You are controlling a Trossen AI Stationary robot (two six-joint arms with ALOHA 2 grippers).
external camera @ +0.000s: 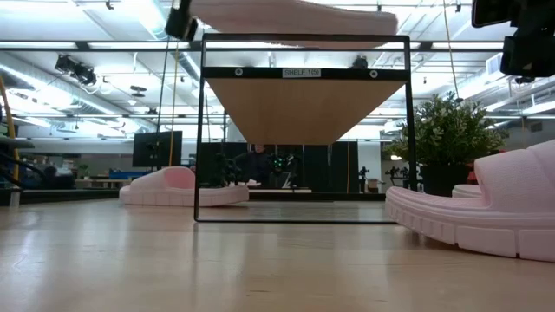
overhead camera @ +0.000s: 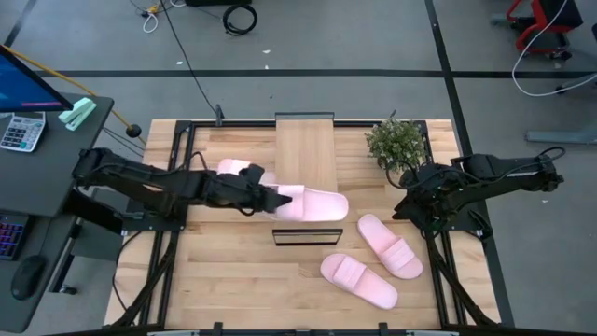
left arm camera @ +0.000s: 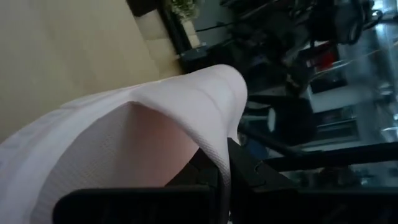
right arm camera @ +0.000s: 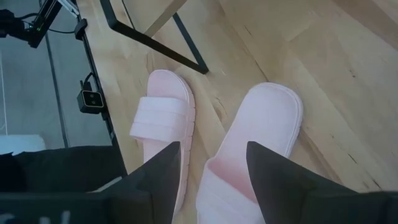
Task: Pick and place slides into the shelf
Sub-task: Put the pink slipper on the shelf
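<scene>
The shelf [overhead camera: 305, 154], a pale wood panel in a thin black frame, runs from the table's far edge toward its middle. My left gripper [overhead camera: 278, 199] is shut on a pale pink slide [overhead camera: 315, 204] that lies crosswise over the shelf's near end; in the low view this slide [external camera: 295, 17] sits level at the top of the frame. Another slide [overhead camera: 239, 170] rests sole-down on the table left of the shelf. Two more slides [overhead camera: 389, 245] [overhead camera: 359, 280] lie sole-down at the near right. My right gripper [right arm camera: 214, 168] hovers open above those two, touching nothing. My left gripper holds the slide by its end nearest the left arm [overhead camera: 287, 198], coming at it almost level from the table's left. In the left wrist view a thin curved foam wall [left arm camera: 214, 143] runs between the two fingers [left arm camera: 249, 177]. The slide sticks out level; whether it touches the shelf's top, I cannot tell.
A potted plant [overhead camera: 396, 142] stands on the table right of the shelf, close to the right arm. A desk with a calculator [overhead camera: 20, 131] lies beyond the table's left edge. Bare tabletop [overhead camera: 233, 271] stretches at the near left.
</scene>
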